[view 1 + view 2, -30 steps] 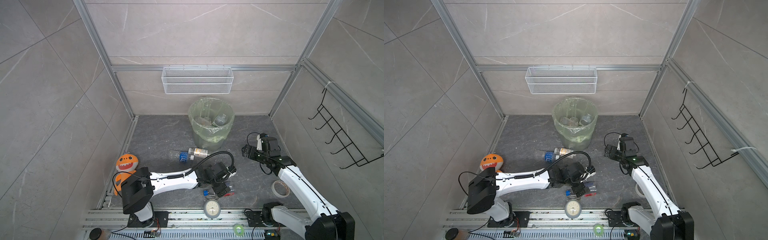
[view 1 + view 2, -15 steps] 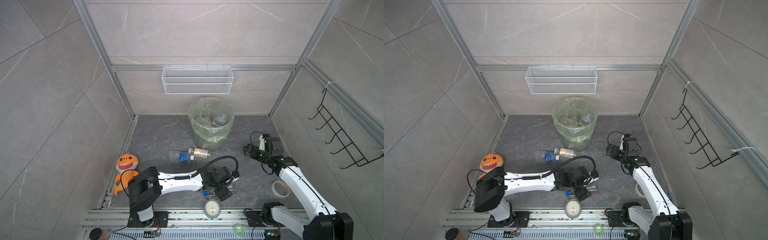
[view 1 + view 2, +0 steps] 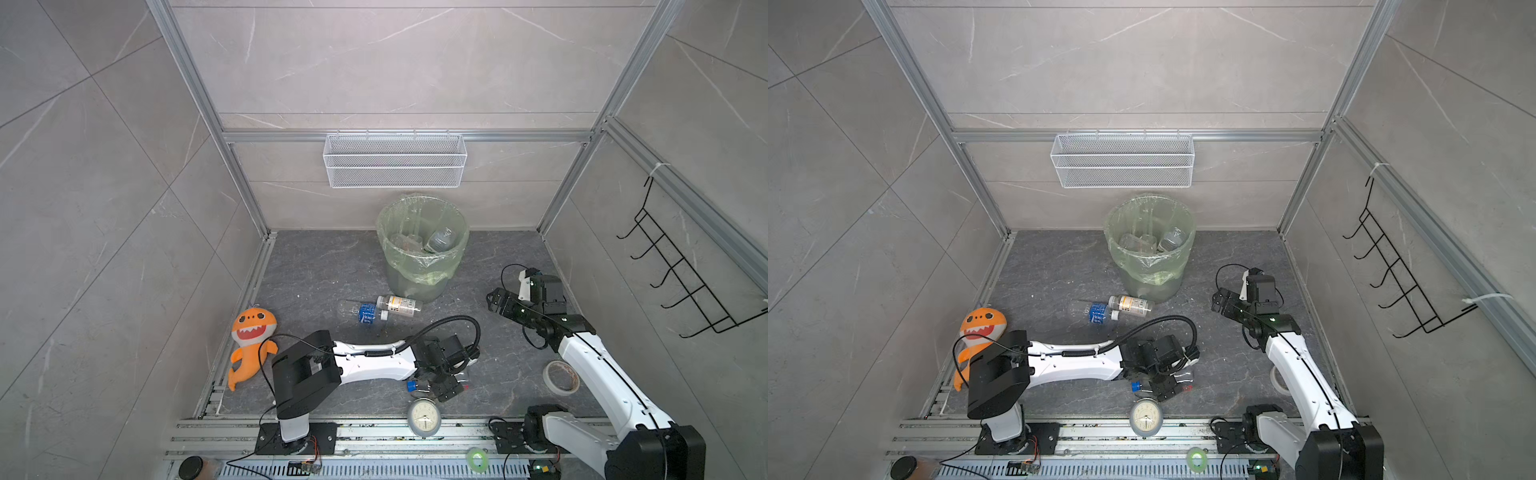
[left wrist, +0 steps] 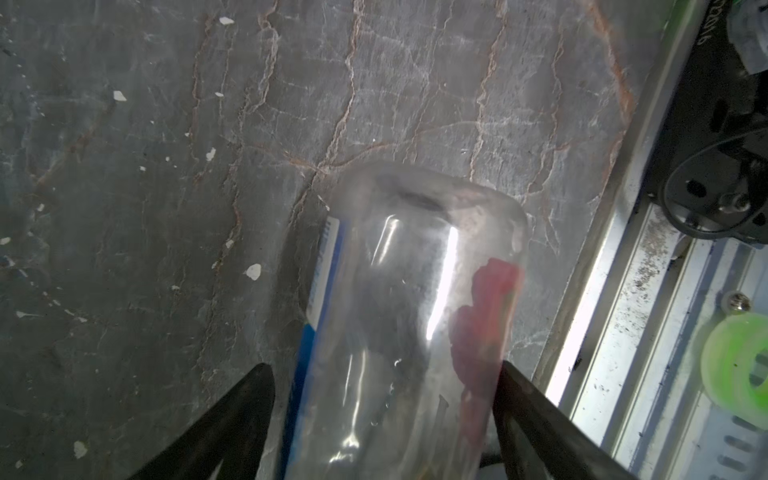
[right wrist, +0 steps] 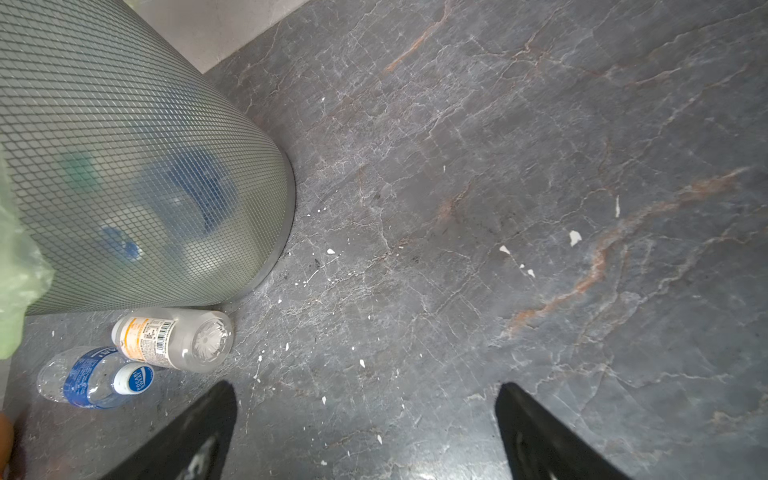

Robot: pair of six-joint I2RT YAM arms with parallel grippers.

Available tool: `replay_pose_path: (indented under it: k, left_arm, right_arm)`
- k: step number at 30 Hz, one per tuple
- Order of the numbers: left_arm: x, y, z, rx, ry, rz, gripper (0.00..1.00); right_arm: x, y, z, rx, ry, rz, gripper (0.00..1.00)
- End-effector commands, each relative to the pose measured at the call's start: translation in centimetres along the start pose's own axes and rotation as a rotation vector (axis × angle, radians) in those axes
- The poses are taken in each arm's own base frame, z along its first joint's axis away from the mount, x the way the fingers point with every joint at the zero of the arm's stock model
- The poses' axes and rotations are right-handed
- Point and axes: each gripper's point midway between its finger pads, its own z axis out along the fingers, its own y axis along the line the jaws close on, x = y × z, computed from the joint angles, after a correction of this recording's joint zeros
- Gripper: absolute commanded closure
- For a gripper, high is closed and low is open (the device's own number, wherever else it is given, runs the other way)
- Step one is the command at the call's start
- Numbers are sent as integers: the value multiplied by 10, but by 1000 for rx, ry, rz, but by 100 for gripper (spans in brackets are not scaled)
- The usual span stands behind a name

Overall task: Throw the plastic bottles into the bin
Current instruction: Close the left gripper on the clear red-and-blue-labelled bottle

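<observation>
Left gripper [image 4: 384, 368] sits low on the floor, its dark tapered fingers spread around a clear bottle [image 4: 407, 291] that lies on its side. One finger touches the smooth, glossy wall by a red patch of label. The other stands just off the blue-edged side, so I read no clamp. Right gripper [image 5: 365, 388] hangs with its jaws wide apart over bare floor [image 5: 498, 208], dark grey stone veined with rust and white and flecked with pale chips. The bin [image 5: 124, 166] is a round, tapering mesh drum with a filmy green bag over its rim. Just beside it lie an orange-labelled bottle [image 5: 174, 338] and a blue-labelled bottle [image 5: 91, 378], close together, and binned bottles [image 3: 442, 241] lie inside. Pale marbled tiles [image 3: 374, 62] wall the booth, edged with aluminium rail [image 4: 615, 332], and a white wire basket [image 3: 395, 166] hangs on the back wall.
</observation>
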Motion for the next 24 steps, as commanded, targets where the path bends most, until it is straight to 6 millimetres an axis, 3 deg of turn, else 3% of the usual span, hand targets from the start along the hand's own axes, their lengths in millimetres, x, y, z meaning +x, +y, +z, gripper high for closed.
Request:
replay_pose_path:
  k: [1,15,24]
  left_arm:
    - [-2,2,0,-22,10,29,17]
    - [7,15,8,-60,36,16,27]
    - [9,47,-7,-140,-19,-53,40]
  right_arm:
    - [-4,3,-3,-20,-18,18,1]
    - [-2,3,-3,-25,-18,17,0]
    - [-1,2,-3,-25,-17,17,0]
